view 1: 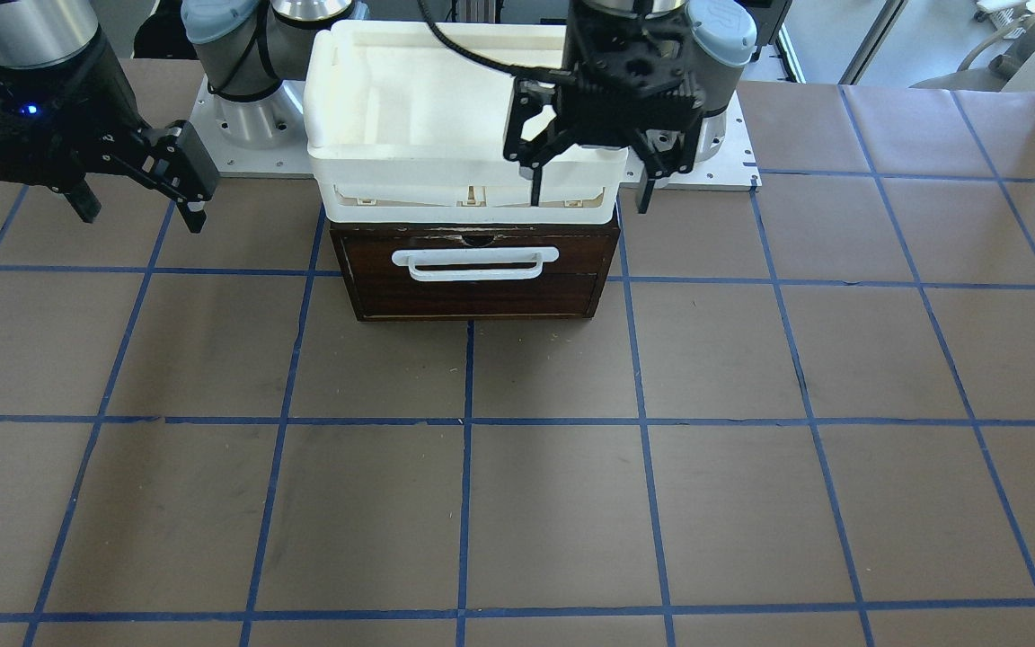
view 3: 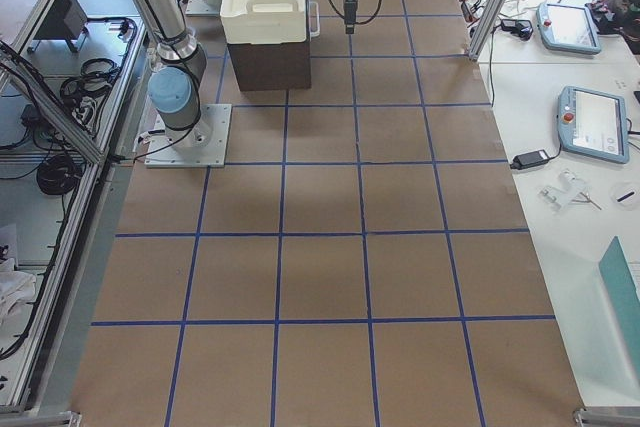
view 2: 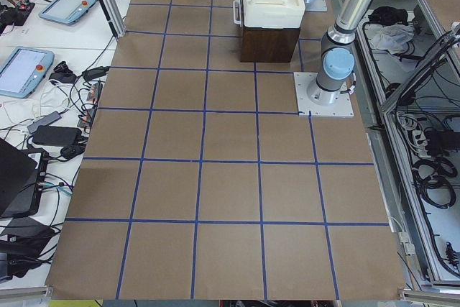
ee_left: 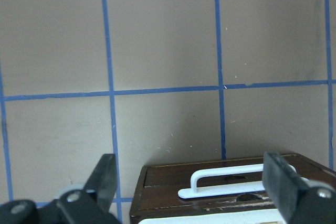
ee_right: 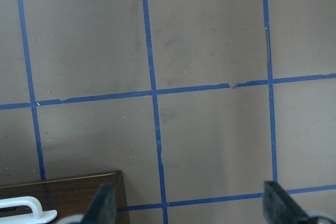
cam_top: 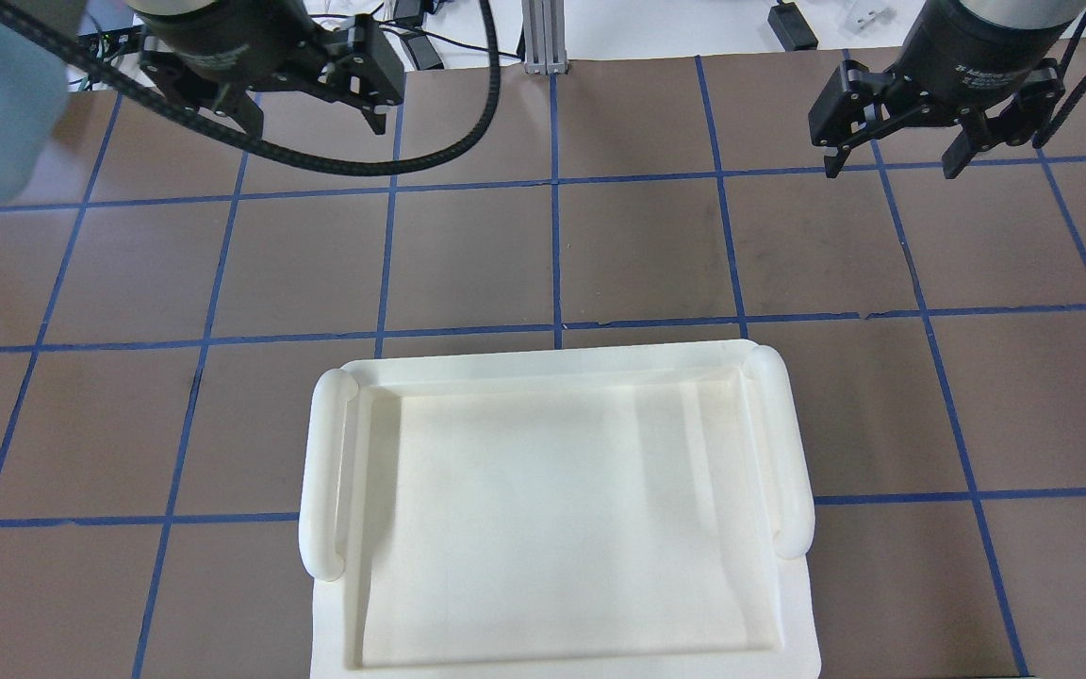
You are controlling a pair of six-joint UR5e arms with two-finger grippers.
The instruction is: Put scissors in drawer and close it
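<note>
The left gripper (view 1: 589, 193) hangs empty with its fingers spread, clear of the white tray (view 1: 338, 117). The right gripper (view 1: 140, 211), also spread and empty, hovers over the table (view 1: 751, 503) well to the right. Under the tray, the drawer (view 1: 473, 296) sits pushed in, its white handle (view 1: 474, 262) facing away from the robot.
</note>
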